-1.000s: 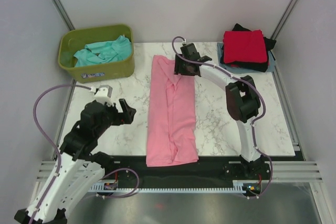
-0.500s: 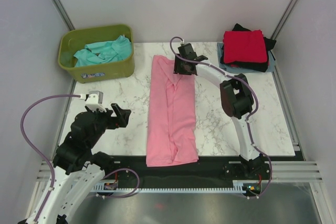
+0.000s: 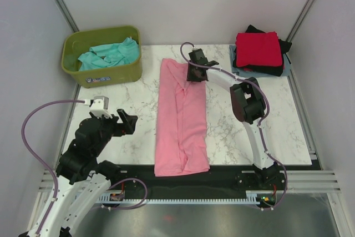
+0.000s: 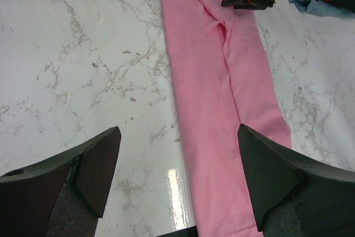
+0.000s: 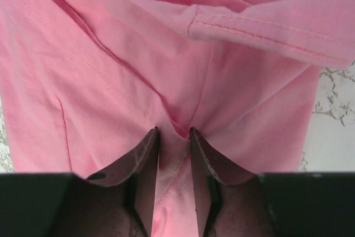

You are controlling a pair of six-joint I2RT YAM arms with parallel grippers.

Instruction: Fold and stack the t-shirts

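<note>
The pink t-shirt [image 3: 182, 120] lay as a long strip down the middle of the counter [image 3: 233, 131], from far edge to near edge. At its far end the right gripper [image 5: 173, 134] was nipping a ridge of pink cloth between nearly closed fingers. The left gripper [image 4: 177, 131] hung spread wide over the near-left part, just beside the strip. I'd say the fold wanted a high lift and a straight carry toward the near edge, since a single middle pinch lets the corners sag; the red t-shirt [image 3: 257, 48] topped the pile at the far-right corner
</note>
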